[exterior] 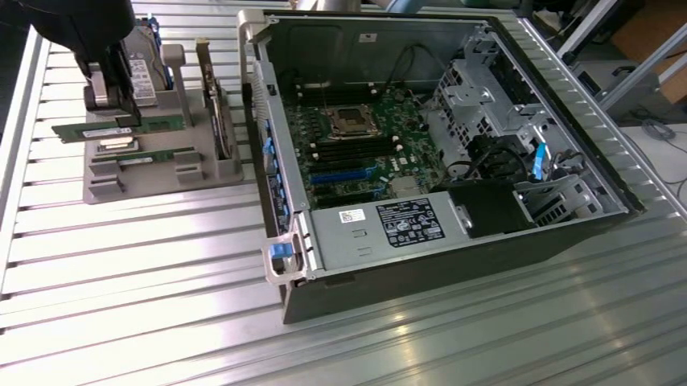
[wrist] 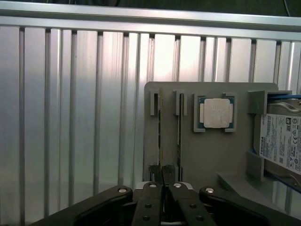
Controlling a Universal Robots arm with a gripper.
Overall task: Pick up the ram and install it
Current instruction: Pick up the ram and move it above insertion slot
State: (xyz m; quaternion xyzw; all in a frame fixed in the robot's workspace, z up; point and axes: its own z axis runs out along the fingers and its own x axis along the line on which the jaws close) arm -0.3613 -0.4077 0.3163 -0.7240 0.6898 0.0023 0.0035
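A ribbed metal worktop (exterior: 129, 281) (wrist: 70, 117) carries an open desktop computer case (exterior: 451, 269), lying on its side well apart from the fingers, toward the exterior view's right, with its motherboard and power supply exposed. Directly beneath the fingers sits a grey parts holder (exterior: 140, 189) (wrist: 211, 155). A silver hard drive (wrist: 282, 141) with a white label stands on edge in the holder's far bay, away from the fingers. The black fingers (exterior: 121, 103) (wrist: 153, 193) reach down over the holder's slotted side, drawn close together, with a dark sliver pinched between them. They are clamped on the top edge of the ram (exterior: 92, 131) (wrist: 160, 136), a long green stick lifted clear of its slot. One end of it juts past the holder toward the exterior view's left. A second memory stick (exterior: 161, 155) (wrist: 178, 136) stands parallel in the neighbouring slot, just beside the fingers and apart from them. A square silver processor (wrist: 215, 113) rests flat in its own shallow pocket (between the stick slots and the drive bay), clear of the fingers.
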